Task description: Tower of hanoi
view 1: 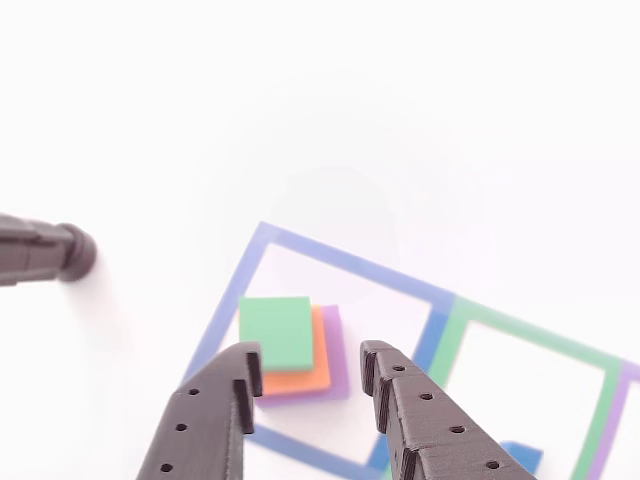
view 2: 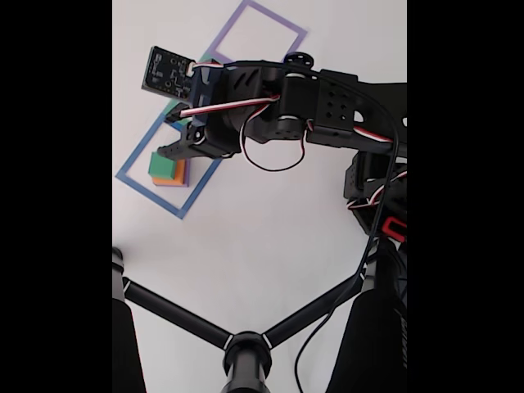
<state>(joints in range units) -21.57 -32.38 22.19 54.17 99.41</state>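
A green block (view 1: 277,330) lies on an orange block (view 1: 305,378), which lies on a purple slab (view 1: 335,350); the stack sits inside the blue square outline (view 1: 340,258). My gripper (view 1: 310,362) hovers above the stack's near edge, open, with nothing between its dark fingers (view 1: 225,400). A corner of the blue cube (view 1: 522,457) shows behind the right finger, in the green outline (view 1: 520,325). In the fixed view the stack (view 2: 166,170) sits just below the gripper (view 2: 178,150), which hangs over it.
A purple outline (view 1: 626,400) adjoins the green one at the right edge. A dark stand foot (view 1: 62,252) rests on the white table at left. In the fixed view the stand's legs (view 2: 176,315) spread across the near table, and the arm's body (view 2: 327,106) and cables cover the right.
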